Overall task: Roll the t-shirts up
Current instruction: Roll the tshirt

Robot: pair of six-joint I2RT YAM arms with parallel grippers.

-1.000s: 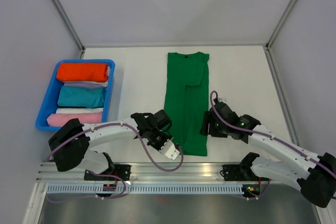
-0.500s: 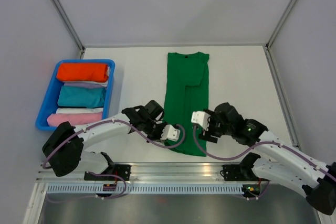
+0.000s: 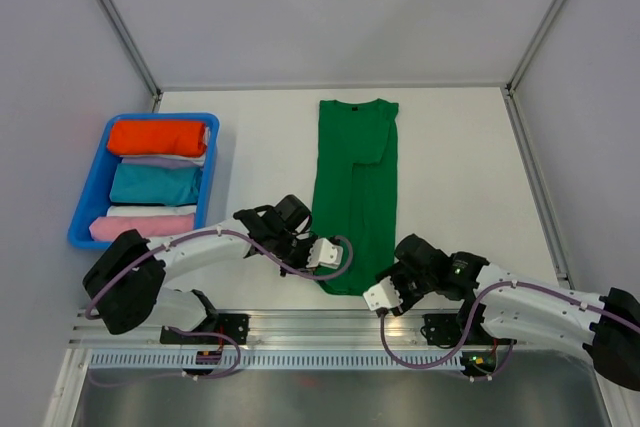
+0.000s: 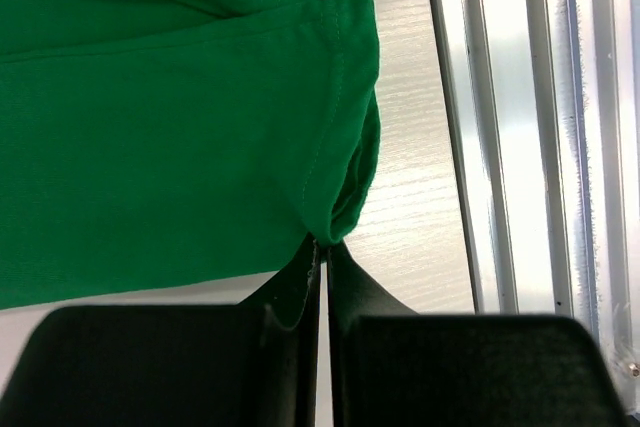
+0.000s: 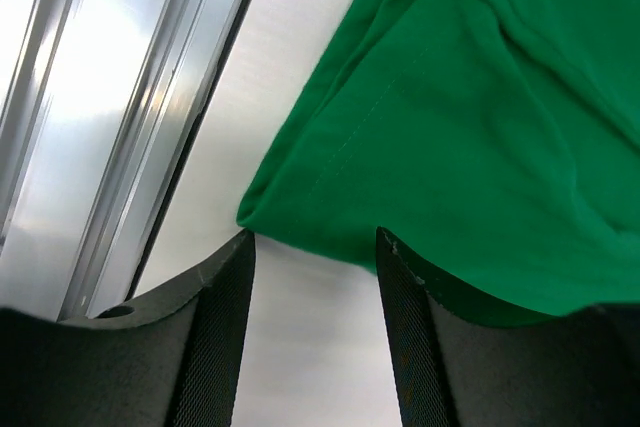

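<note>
A green t-shirt [image 3: 355, 187] lies in the middle of the white worktop [image 3: 250, 147], folded lengthwise into a long narrow strip. Its collar is at the far end and its hem at the near end, close to the metal rail [image 3: 300, 322] that runs along the worktop's near edge. A sleeve is folded inward over the far right part of the strip. The left claw [image 3: 322, 252] sits at the near-left corner of the hem; in the left wrist view its black fingers [image 4: 290, 287] are pressed together, pinching a small bunched fold of the hem corner between their tips. The right claw [image 3: 385, 295] is at the near-right corner of the hem, close to the rail. In the right wrist view its fingers [image 5: 215, 297] are spread apart, with the stitched edge of the hem lying across the gap just past their tips and the cloth's corner beside the tip of one finger. Whether they touch the cloth cannot be told. Well to the left of the shirt stands a blue bin [image 3: 85, 209] holding rolled cloth bundles side by side: an orange-red bundle [image 3: 155, 137] at the far end, a teal bundle [image 3: 155, 185] in the middle and a pink bundle [image 3: 140, 227] nearest, with pale cloth between them.
</note>
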